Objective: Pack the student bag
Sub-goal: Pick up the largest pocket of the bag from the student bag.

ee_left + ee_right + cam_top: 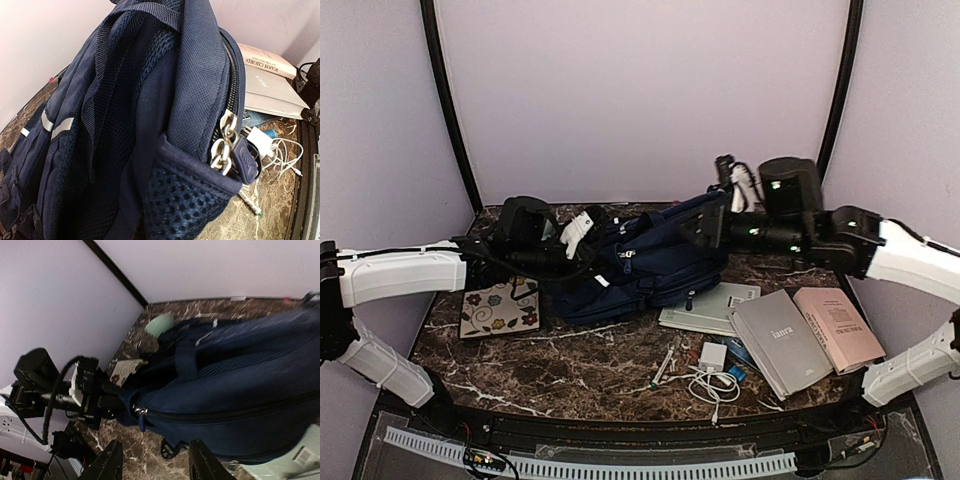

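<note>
1. Student bag [640, 265] lies on its side at the middle of the marble table [570, 365], its length running left to right between the two arms
2. Left gripper [585, 235] meets the bag's left end. Its jaws are clenched, and the right wrist view shows them pinching the fabric there, close to a zip pull [140, 414]
3. In the left wrist view the bag fills nearly the whole picture, with its mesh side pocket and paired metal pulls [224, 147] right up against the camera. The gripper's own fingers are out of sight in that view
4. Right gripper [154, 455] is at the bag's right end, jaws released and parted with nothing gripped between them. The bag lies just past the fingertips, not between them
5. Near the bag's front edge a flowered card [500, 308] lies to the left. A pale green booklet [708, 306], a grey book [780, 342] and a pink book [838, 326] lie to the right, with a white charger [713, 358] and a pen [663, 367] nearer the arms
</note>
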Tool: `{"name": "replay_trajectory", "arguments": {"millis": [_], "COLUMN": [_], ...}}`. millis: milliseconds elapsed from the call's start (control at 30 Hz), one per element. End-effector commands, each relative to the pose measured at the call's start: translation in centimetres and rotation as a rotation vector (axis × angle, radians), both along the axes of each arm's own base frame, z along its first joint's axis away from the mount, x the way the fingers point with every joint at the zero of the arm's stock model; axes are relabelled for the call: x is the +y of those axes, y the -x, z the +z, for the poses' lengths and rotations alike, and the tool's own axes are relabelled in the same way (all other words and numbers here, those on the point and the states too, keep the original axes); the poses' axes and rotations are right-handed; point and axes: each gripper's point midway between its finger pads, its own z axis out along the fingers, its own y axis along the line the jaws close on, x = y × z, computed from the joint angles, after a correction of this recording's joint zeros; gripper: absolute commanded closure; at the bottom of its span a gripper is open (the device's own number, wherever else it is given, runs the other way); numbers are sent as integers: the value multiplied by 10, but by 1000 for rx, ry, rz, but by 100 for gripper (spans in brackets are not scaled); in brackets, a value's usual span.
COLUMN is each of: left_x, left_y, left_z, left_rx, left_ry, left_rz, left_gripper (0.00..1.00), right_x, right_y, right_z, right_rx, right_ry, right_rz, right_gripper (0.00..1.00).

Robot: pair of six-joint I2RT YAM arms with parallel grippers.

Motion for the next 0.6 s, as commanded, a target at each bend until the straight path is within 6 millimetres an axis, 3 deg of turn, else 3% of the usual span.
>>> {"name": "replay_trajectory", "arguments": {"millis": [0, 100, 167, 300, 433, 567], "left_x": [-1, -2, -3, -2, -4, -5], "left_y": [-3, 0, 2, 4, 6, 6], "left_z": [37, 40, 42, 44, 43, 42], "left_rx": [-40, -37, -43, -48, -39, -37], "left_ry": [115, 129, 136, 143, 149, 149], "left_rz": [26, 13, 5, 2, -12, -15], "left_gripper": [100, 100, 100, 100, 100, 100], "right_x": [98, 128, 133, 121, 114, 120], "right_y": [28, 24, 15, 3, -3, -7], "right_z": [-46, -51, -56, -69, -66, -61], "right_rx": [116, 116, 130, 156, 121, 104], "right_ry": [-20, -25, -34, -19, -74, -107], "right_rz": [221, 248, 208, 95, 59, 72], "right_gripper": [57, 61, 63, 62, 62, 63]}}
